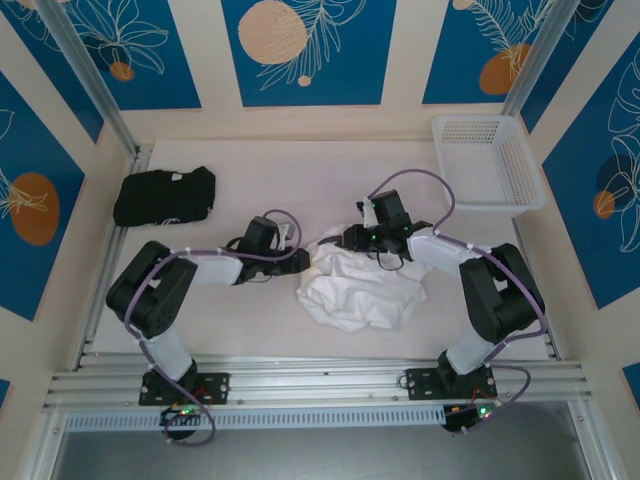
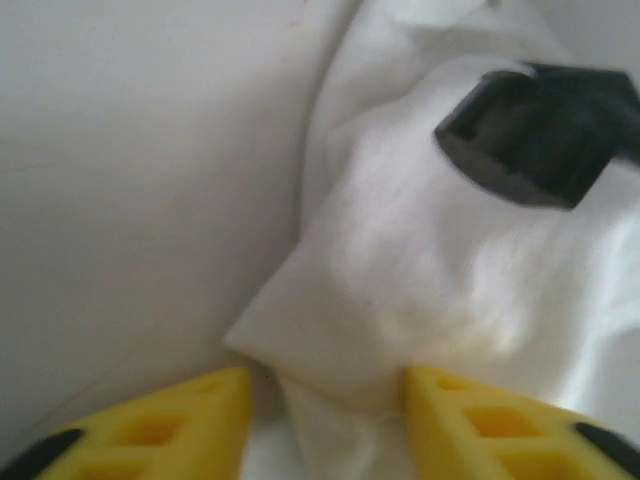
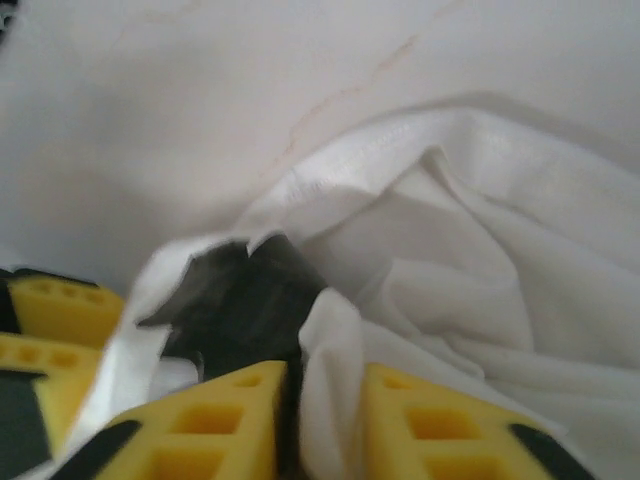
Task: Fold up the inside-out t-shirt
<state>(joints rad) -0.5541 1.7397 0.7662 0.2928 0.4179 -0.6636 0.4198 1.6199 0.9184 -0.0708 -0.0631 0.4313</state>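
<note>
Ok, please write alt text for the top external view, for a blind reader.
A crumpled white t-shirt lies on the table, with the left arm and right arm both reaching into its far edge. A black folded garment sits at the back left, a white basket at the back right.

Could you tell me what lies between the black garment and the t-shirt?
The left gripper and its wrist, over bare table, in the top view.

t-shirt (image 1: 360,290): sleeves hidden in crumple. Dark shape (image 2: 530,130): blurred, unidentifiable. Left gripper (image 2: 328,420): fingers cut off below.
</note>
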